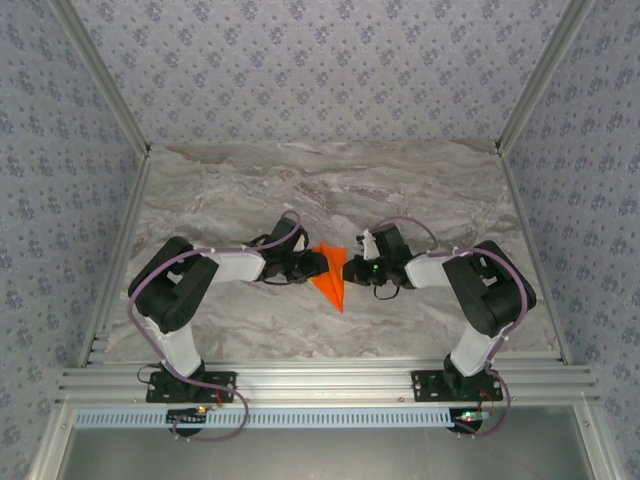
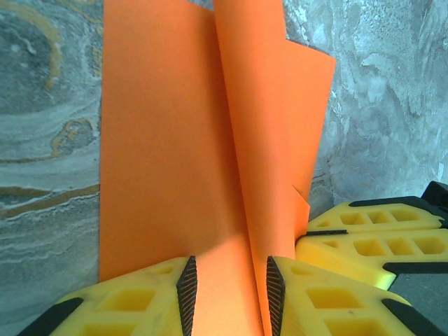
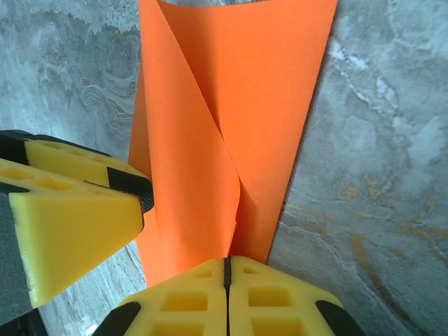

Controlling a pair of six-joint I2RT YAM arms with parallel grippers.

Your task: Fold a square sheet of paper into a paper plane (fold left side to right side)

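Your sheet of paper point(image 1: 332, 275) lay near the middle of the marble worktop point(image 1: 300, 190), already creased into a pointed orange shape whose tip aimed toward 6 o'clock in the top view. You had both arms bent inward over it, with the left claw point(image 1: 318, 264) on its 9 o'clock side and the right claw point(image 1: 358, 268) on its 3 o'clock side. In the left wrist view, your left claw stood at a narrow gap, its 2 black pads point(image 2: 187, 283) apart, and the paper ran between them. 1 layer lay flat toward 10 o'clock, while a flap rose from a crease that ran up toward 12 o'clock. The yellow fingers point(image 2: 364, 245) of the other claw sat at 4 o'clock in that view, just beside the paper's edge. In the right wrist view, your right claw point(image 3: 227, 269) had its 2 fingers pressed together, and the raised fold of the sheet came down into the seam between them, so it was pinching the paper. The left claw's yellow fingers point(image 3: 70, 210) showed at 8 o'clock there, touching the sheet's left edge.
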